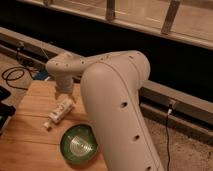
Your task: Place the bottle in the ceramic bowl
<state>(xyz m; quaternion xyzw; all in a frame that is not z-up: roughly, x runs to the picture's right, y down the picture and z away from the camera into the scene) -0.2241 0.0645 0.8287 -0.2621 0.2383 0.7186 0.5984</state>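
White and stubby, the end effector [65, 91] hangs at the tip of the robot's arm [112, 100], low over the far part of the tabletop [27, 147]. It is in view below the arm's last joint, and its jaws stand spread, gripping nothing. Just below it, the bottle [59, 112] lies on its side on the wood. The bottle's base end points up toward the end effector and its cap end toward the near left. Whether the two touch cannot be told.

Nearer the camera and slightly to the right sits the green bowl [79, 145], upright with pale rings inside. It lies close to the bottle, with a narrow strip of wood between them.

The big white upper arm fills the middle of the view and covers the tabletop's right side. A black cable [11, 76] loops on the floor beyond the tabletop's left corner. A dark wall and a pale ledge [172, 97] run behind.
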